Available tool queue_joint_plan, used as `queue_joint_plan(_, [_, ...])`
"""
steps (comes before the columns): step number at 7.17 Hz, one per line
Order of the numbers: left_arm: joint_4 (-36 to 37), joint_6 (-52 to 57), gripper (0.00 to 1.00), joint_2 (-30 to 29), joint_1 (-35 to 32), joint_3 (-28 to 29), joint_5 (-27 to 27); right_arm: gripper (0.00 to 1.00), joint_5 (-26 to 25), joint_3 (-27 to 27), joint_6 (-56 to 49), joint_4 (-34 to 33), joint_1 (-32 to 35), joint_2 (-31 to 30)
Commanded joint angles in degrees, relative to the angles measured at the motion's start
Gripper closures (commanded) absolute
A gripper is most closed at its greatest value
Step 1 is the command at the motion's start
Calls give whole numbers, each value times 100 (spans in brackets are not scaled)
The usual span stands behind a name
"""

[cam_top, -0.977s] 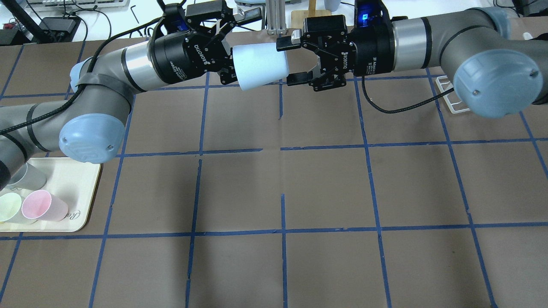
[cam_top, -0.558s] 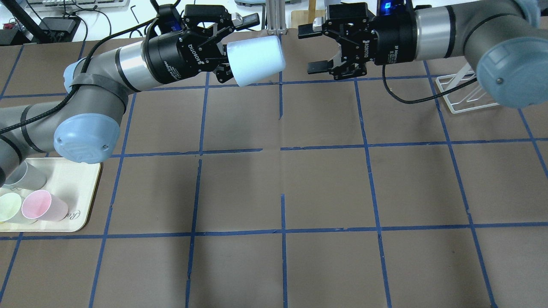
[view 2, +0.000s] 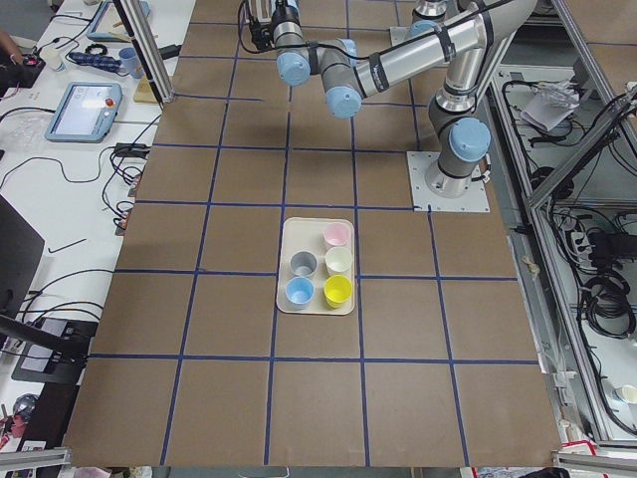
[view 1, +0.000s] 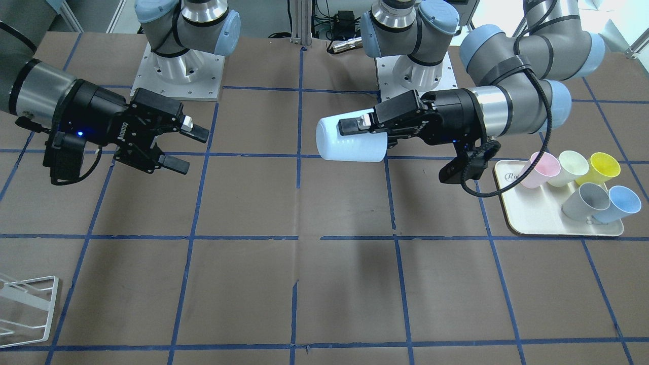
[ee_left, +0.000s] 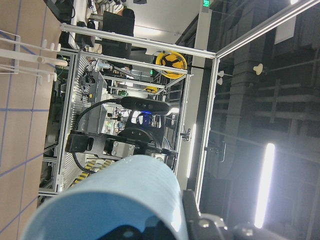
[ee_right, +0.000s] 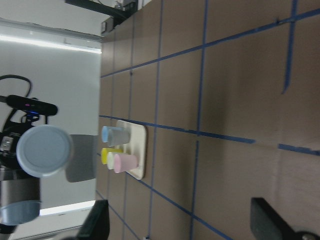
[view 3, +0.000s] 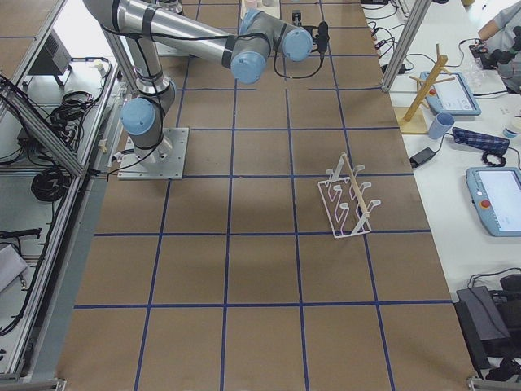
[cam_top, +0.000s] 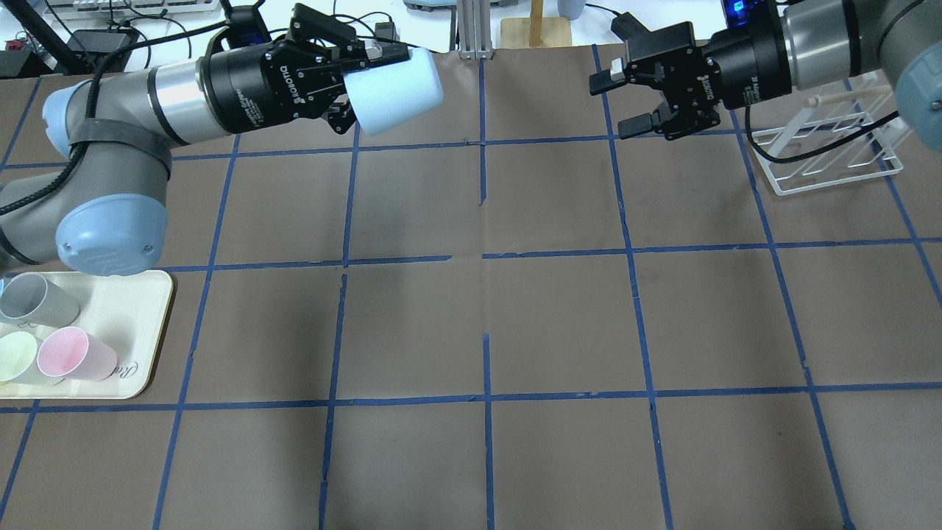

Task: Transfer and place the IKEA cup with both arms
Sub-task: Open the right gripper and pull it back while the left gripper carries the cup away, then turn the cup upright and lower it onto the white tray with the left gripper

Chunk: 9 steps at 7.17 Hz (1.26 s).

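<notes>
The light-blue IKEA cup (cam_top: 397,92) lies sideways in the air, held at its mouth end by my left gripper (cam_top: 372,88), which is shut on it. Its base points toward my right gripper (cam_top: 617,103), which is open, empty and far off to the right. In the front-facing view the cup (view 1: 350,142) and left gripper (view 1: 357,136) are at centre-right and the right gripper (view 1: 188,149) at left. The right wrist view shows the cup's base (ee_right: 44,150). The left wrist view shows the cup's side (ee_left: 115,200). A second light-blue cup (view 1: 616,203) stands on the tray.
A cream tray (view 1: 527,223) on my left side holds grey (view 1: 583,200), pink (view 1: 540,170), cream and yellow (view 1: 601,167) cups. A white wire rack (cam_top: 824,154) stands at the far right, under the right arm. A wooden stand (cam_top: 533,29) is beyond the far edge.
The two grippers have drawn apart. The left gripper has carried the cup left and toward the far edge. The open right gripper, earlier around the cup's base end, has moved right.
</notes>
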Motion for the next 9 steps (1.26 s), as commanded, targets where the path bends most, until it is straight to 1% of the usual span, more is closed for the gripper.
queue_joint_plan(1, [183, -309, 100, 51, 352, 85, 1785, 0, -2317, -17, 9, -661, -180, -33])
queue_joint_plan(2, [183, -290, 100, 51, 431, 198, 2734, 0, -3216, -112, 157, -751, -136, -42])
queue_joint_plan(3, [114, -273, 100, 59, 501, 373, 3344, 0, -3886, -435, 567, -683, 3, 27])
queue_joint_plan(4, [-87, 171, 100, 60, 528, 593, 4246, 0, -4119, -734, 780, -656, 327, 167])
queue_joint_plan(5, [-898, 1402, 100, 94, 555, 865, 5395, 0, -4574, -894, 1313, -673, 869, 282])
queue_joint_plan(6, [-1629, 2346, 100, 86, 729, 1111, 6346, 0, -5153, -904, 1858, -760, 1388, 439])
queue_joint_plan(7, [-2158, 3156, 100, 77, 1113, 1253, 6808, 0, -5289, -1009, 2185, -761, 1576, 406])
queue_joint_plan(8, [-2137, 4321, 100, -62, 1474, 1193, 7805, 0, -5203, -1175, 2241, -778, 1517, 397])
queue_joint_plan(9, [-2085, 5116, 100, -142, 1678, 1184, 8459, 0, -5281, -1299, 2241, -779, 1421, 406])
